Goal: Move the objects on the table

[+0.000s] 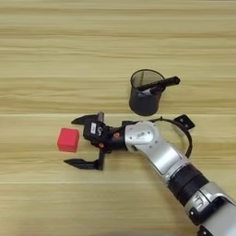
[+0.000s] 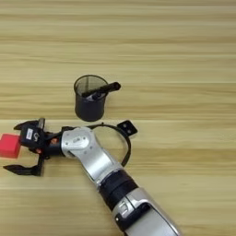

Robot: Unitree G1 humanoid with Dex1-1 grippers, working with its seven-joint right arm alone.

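1. The red cube [image 1: 68,140] rests flat on the worktop [image 1: 115,41], undisturbed and not gripped.
2. The hand [image 1: 78,142] sits just right of the cube, fingers spread wide, one beyond and one nearer than the cube, holding nothing; judged to be lined up for a grasp.
3. The pen cup [image 1: 145,93] stands upright, up and right of the cube, a marker [image 1: 159,84] leaning over its rim.
4. No white cube is visible.

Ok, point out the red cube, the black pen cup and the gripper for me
red cube [image 1: 68,140]: left eye view, on its top face.
pen cup [image 1: 144,103]: left eye view, on its mesh front wall.
gripper [image 1: 80,142]: left eye view, midway between its two black fingertips, which stand open.
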